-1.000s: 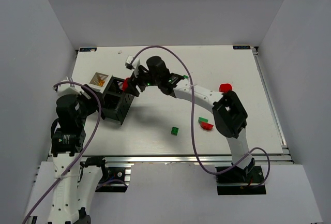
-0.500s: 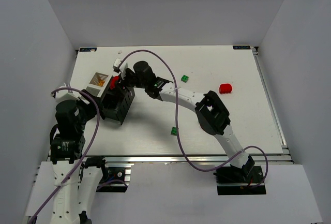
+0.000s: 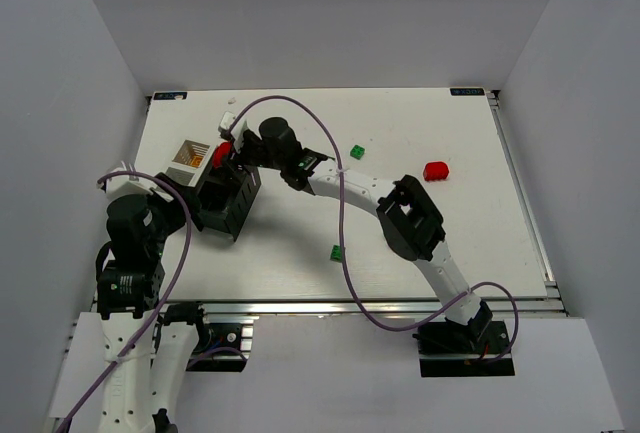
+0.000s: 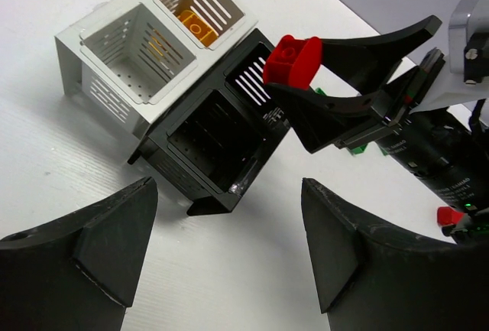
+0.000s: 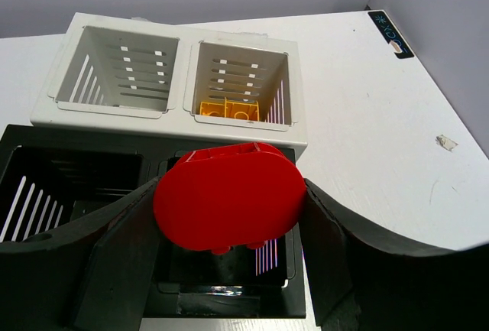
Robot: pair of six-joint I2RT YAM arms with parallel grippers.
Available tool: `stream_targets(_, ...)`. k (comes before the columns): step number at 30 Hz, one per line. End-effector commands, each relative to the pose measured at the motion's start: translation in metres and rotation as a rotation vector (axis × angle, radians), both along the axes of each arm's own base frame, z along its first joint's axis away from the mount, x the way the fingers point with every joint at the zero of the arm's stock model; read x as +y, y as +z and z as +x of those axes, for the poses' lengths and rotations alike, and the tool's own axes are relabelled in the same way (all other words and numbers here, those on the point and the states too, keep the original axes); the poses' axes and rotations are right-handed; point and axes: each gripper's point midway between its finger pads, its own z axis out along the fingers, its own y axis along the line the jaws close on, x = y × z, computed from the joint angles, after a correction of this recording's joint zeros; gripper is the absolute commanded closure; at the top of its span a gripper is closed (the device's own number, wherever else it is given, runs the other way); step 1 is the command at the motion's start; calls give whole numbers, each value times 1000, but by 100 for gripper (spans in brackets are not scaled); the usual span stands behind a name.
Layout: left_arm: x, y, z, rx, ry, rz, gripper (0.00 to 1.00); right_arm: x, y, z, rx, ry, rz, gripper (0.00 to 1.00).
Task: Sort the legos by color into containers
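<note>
Same build on both: left arm (image 3: 128, 238) and right arm (image 3: 418, 225) have white plastic links and chunky black joint housings. A thin purple cable (image 3: 342, 238) loops off each. Left gripper (image 4: 228, 193) has matte black wedge-shaped fingers (image 4: 92, 262). Right wrist carries tiny white lettering and small green lights (image 4: 466, 228).

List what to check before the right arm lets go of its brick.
1. Grip: red lego held in the right gripper: ok.
2. Position: it hangs over an open compartment of the black bin, not over the white bins: ok.
3. Colour match with that compartment's contents: nothing to match, it looks empty.
4. Left gripper open, empty, apart from the black bin: ok.
5. Sorting complete after this drop: not ok. One green lego, a second green lego and a second red lego lie on the table.
</note>
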Motion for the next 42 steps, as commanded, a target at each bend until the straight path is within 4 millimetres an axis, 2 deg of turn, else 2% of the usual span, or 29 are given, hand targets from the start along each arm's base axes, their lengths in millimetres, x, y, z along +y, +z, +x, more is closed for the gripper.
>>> stream_targets(1, -7, 7, 0, -32, -27, -29, 15, 4, 14, 5, -67, -1, 45, 37)
stream_targets(15, -18, 15, 2, -56, -77, -70, 15, 0, 15, 13, -87, -13, 46, 23)
stream_targets(23, -20, 16, -1, -61, -80, -81, 14, -1, 10, 15, -87, -14, 39, 19)
stream_targets(26, -32, 17, 0, -69, -142, -107, 15, -8, 21, 13, -112, -12, 40, 14)
stream_targets(27, -35, 17, 1, -74, -159, -116, 15, -14, 37, 12, -138, -11, 52, 13)
stream_targets(29, -44, 15, 3, -84, -205, -144, 15, -23, 47, 9, -164, -10, 48, 11)
stream_targets(30, -48, 15, 4, -92, -224, -154, 16, -36, 60, 6, -184, 11, 50, 11)
stream_targets(31, -57, 16, 6, -113, -272, -172, 17, -44, 59, 3, -163, 36, 34, 13)
stream_targets(32, -61, 15, 8, -119, -287, -197, 18, -50, 61, -9, -136, 113, 36, 15)
stream_targets(33, -65, 14, 9, -125, -305, -214, 20, -72, 67, -6, -74, 111, 35, 22)
stream_targets(35, -80, 12, 14, -140, -375, -277, 27, -93, 68, -15, 7, 169, 28, 32)
stream_targets(36, -84, 10, 16, -141, -397, -301, 32, -115, 71, -12, 43, 148, 21, 39)
stream_targets(37, -89, 15, 20, -171, -427, -320, 38, -130, 62, -14, 86, 143, -8, 55)
stream_targets(38, -101, 4, 22, -131, -474, -386, 54, -142, 60, -18, 101, 151, -18, 63)
stream_targets(39, -105, 2, 24, -122, -494, -408, 61, -170, 55, -20, 117, 121, -38, 77)
stream_targets(40, -110, 3, 26, -126, -526, -427, 67, -187, 44, -25, 156, 111, -72, 80)
stream_targets(41, -113, -3, 30, -102, -534, -444, 74, -210, 56, -26, 141, 93, -68, 81)
stream_targets(42, -115, 0, 33, -112, -548, -441, 74, -226, 46, -30, 172, 73, -101, 77)
